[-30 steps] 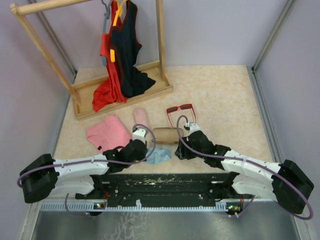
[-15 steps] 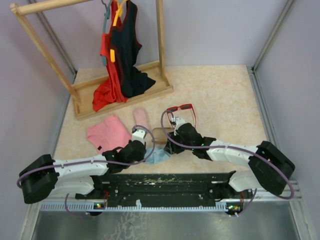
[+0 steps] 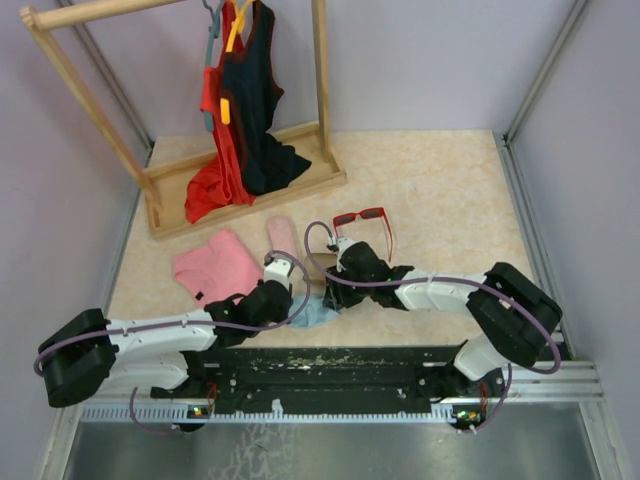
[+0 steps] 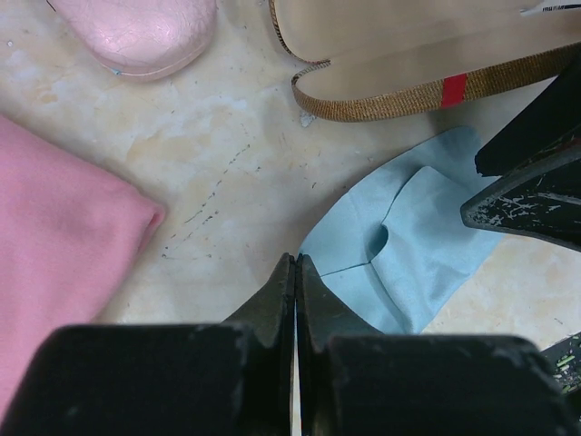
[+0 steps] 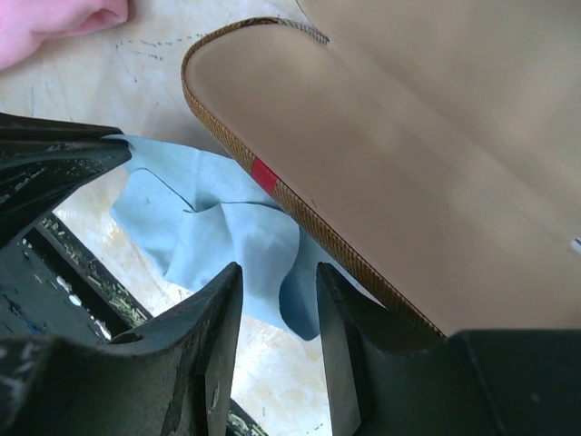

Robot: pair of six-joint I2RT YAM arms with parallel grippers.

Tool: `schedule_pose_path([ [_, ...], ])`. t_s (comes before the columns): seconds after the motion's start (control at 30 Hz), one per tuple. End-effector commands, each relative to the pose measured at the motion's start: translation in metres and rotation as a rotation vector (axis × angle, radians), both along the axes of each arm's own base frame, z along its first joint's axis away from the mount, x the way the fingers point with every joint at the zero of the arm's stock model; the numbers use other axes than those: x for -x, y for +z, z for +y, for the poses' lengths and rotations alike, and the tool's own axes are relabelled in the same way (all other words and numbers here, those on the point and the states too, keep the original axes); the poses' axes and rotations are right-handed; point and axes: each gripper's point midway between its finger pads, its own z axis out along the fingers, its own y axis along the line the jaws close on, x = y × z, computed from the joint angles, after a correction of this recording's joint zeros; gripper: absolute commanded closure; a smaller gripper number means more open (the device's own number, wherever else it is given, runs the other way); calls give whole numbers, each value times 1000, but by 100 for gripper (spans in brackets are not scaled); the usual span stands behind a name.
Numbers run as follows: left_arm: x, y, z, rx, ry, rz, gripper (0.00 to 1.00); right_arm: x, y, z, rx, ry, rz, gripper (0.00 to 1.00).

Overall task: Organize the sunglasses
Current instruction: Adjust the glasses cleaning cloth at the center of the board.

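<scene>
The top camera looks down from high at the near edge over the whole table [image 3: 450, 190]. Both wrist cameras sit close, facing down, sharing the blue cloth [image 4: 418, 245] and, probably, the same brown case [image 5: 381, 182].

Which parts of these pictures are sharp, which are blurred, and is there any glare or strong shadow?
Top view: soft, even light, only faint shadows, no glare. Left wrist view: the blue cloth is sharp, while the left claw, close to the lens, is blurred. Right wrist view: the open brown case looks bright and slightly soft, and the right claw is dark, with little detail.
</scene>
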Motion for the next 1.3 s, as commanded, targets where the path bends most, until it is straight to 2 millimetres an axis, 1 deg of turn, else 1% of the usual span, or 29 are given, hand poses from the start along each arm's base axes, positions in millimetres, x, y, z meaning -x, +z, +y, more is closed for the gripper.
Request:
schedule_pose_path([
  [0.0, -2, 2, 0, 13, -5, -13, 100, -1, 10, 9, -11, 23, 4, 61],
  [0.1, -2, 1, 1, 12, -1, -14, 100, 5, 9, 9, -24, 25, 28, 62],
  [0.23, -2, 0, 0, 14, 2, -11, 100, 10, 5, 9, -26, 28, 52, 68],
  [0.4, -2, 0, 1, 18, 4, -10, 100, 11, 6, 11, -57, 16, 56, 81],
  [0.47, -2, 1, 1, 21, 5, -9, 100, 12, 5, 11, -59, 10, 61, 88],
  [0.53, -1, 1, 1, 26, 10, -8, 100, 12, 5, 8, -57, -2, 59, 98],
  [0.57, -1, 2, 1, 26, 10, -6, 100, 12, 5, 5, -52, -14, 55, 100],
  [0.73, 0, 2, 3, 35, 21, -3, 100, 14, 3, -17, -3, -80, 30, 100],
  [0.8, 0, 1, 3, 37, 22, 0, 100, 18, 7, -23, -10, -96, 25, 100],
  [0.97, 1, 0, 1, 40, 16, 7, 100, 28, 3, -35, -6, -116, 47, 100],
  [1.07, 2, 0, -1, 45, 7, 13, 100, 33, 2, -38, -16, -109, 55, 100],
  [1.27, 2, -2, -6, 46, -11, 22, 100, 46, 3, -33, -66, 3, 34, 100],
])
